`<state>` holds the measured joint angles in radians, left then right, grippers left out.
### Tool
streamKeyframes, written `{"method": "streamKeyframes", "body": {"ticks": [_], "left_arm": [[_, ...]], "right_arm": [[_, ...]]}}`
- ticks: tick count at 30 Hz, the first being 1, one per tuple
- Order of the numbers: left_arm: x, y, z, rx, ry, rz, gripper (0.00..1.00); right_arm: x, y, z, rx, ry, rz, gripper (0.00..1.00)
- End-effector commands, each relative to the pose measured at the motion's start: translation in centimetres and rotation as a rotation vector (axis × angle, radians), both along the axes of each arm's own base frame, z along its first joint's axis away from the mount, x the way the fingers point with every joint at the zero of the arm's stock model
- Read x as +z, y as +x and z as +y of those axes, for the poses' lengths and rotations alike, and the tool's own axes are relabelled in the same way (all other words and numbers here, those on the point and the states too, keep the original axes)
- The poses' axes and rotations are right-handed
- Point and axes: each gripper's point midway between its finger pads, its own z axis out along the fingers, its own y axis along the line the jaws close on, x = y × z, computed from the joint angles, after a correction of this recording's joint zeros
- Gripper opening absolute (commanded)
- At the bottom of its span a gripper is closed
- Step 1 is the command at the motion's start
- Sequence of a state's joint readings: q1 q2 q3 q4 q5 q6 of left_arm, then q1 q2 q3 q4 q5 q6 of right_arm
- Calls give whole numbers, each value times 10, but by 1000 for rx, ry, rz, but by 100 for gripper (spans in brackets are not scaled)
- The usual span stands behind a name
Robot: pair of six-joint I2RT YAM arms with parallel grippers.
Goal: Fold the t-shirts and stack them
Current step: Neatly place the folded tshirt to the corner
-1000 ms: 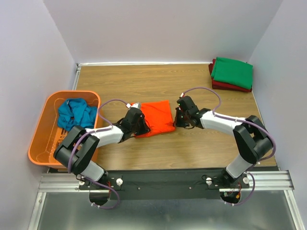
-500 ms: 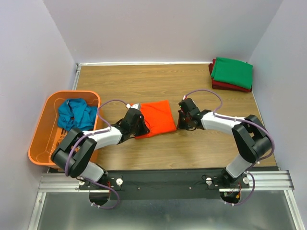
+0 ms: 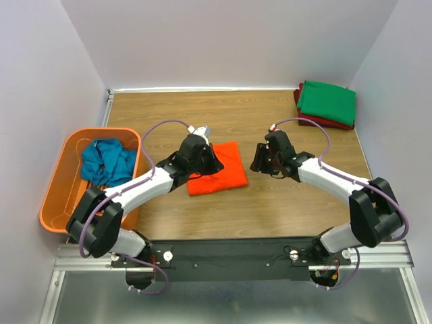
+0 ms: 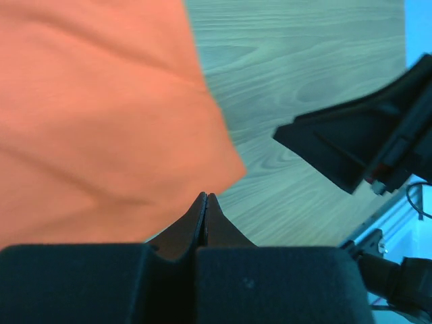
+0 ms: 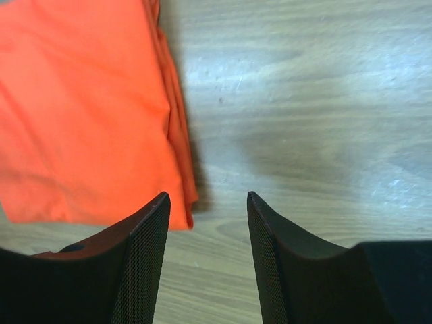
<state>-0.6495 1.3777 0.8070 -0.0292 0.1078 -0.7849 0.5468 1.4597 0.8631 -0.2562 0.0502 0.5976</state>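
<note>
Folded orange t-shirt (image 3: 217, 169) between clenched left gripper (image 4: 206, 202) and right gripper (image 5: 206, 197), jaws apart, empty. Advice: grasp all layers, carry level onto green t-shirt (image 3: 327, 101).

the left arm (image 3: 138, 191) and the right arm (image 3: 332, 177) stretch forward and bend inward, their wrists facing each other and well apart. the left gripper (image 4: 204, 197) has its fingers pressed tight together, nothing between them. the right gripper (image 5: 206, 197) points downward, its jaws parted and gripping nothing.
</note>
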Motion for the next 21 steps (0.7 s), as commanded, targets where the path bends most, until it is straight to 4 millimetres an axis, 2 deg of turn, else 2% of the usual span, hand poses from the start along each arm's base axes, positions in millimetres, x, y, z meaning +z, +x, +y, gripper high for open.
{"method": "streamKeyframes", "body": {"ticks": [1, 2, 3, 4, 5, 6, 9, 10, 11, 12, 15, 17, 21], "left_arm": [[-11, -7, -25, -88, -5, 37, 0], [-18, -10, -27, -100, -5, 57, 0], [-27, -7, -32, -100, -15, 58, 0], [-43, -13, -33, -113, -1, 90, 0], [-56, -16, -33, -120, 7, 113, 0], [-84, -25, -27, -122, 42, 172, 0], [-113, -37, -18, -92, 66, 214, 0], [-128, -43, -12, -82, 78, 234, 0], [-133, -46, -11, -81, 79, 251, 0], [-143, -50, -9, -84, 89, 268, 0], [-152, -59, -7, -91, 102, 287, 0], [-149, -58, -7, -88, 97, 280, 0], [-142, -55, -10, -99, 96, 259, 0]], "right_arm": [[17, 22, 0, -29, 44, -21, 57], [26, 29, 3, -29, 64, -36, 57], [25, 34, 2, -30, 80, -24, 57], [31, 41, 5, -19, 114, -33, 57], [27, 45, 8, -14, 125, -22, 57], [27, 47, 12, -3, 137, -19, 59], [25, 54, 25, 36, 183, -17, 65], [13, 55, 28, 46, 182, 9, 69], [13, 56, 35, 72, 211, 8, 72], [-3, 54, 38, 88, 209, 37, 76], [-14, 51, 49, 138, 255, 52, 79], [-29, 48, 52, 159, 262, 63, 84], [-43, 45, 54, 176, 270, 70, 86]]}}
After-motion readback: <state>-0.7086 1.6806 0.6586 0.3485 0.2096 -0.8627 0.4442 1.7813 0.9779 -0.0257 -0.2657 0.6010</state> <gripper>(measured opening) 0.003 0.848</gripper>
